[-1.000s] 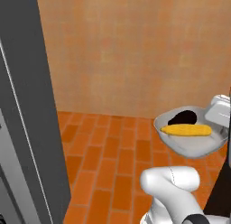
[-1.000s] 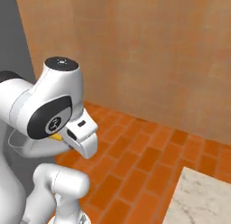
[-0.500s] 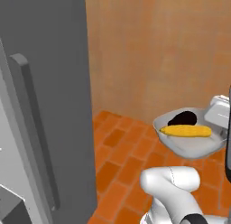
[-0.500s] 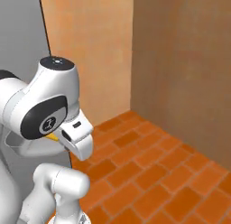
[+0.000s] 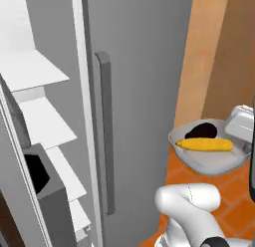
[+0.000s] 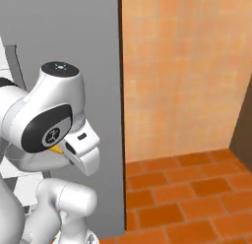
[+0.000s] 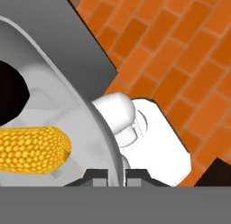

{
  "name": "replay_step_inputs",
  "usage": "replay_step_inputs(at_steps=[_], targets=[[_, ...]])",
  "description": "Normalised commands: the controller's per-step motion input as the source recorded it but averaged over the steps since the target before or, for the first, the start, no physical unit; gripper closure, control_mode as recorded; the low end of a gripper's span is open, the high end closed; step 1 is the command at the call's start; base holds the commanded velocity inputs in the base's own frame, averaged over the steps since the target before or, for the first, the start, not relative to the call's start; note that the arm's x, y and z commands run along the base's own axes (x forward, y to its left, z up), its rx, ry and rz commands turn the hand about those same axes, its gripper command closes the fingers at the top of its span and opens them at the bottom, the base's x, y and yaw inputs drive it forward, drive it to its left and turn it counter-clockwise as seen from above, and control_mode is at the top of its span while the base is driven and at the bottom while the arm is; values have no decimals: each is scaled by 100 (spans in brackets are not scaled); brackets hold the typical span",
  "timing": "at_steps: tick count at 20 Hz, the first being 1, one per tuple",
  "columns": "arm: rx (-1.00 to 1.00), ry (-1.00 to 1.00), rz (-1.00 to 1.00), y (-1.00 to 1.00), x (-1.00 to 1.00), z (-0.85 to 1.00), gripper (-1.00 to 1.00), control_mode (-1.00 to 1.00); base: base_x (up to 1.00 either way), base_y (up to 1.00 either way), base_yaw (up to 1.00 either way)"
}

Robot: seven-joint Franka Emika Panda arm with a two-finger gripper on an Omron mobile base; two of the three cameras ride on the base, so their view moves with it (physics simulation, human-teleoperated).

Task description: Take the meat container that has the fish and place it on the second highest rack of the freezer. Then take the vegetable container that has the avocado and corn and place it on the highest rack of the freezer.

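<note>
The freezer (image 5: 139, 91) stands at left, door open, white shelves (image 5: 35, 71) showing. At right, above the brick floor (image 5: 234, 211), the vegetable container (image 5: 209, 161) holds corn (image 5: 204, 144) and avocado (image 5: 200, 131). The hand (image 7: 116, 174) is clamped on its rim.

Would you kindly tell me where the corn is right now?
In the left base view, the corn lies in the vegetable container at right, beside the avocado, right of the freezer.

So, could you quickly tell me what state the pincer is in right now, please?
Pincer: shut on the rim of the vegetable container, which holds the corn and the avocado.
</note>
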Motion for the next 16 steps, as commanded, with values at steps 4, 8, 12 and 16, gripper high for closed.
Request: replay_step_inputs(at_steps=[4, 8, 12, 16], targets=[[0, 0, 0, 0, 0, 0, 100, 100, 28, 30, 65], [0, 0, 0, 0, 0, 0, 100, 100, 15, 30, 35], [0, 0, 0, 0, 0, 0, 100, 100, 43, 38, 22], [0, 0, 0, 0, 0, 0, 100, 100, 94, 61, 12]])
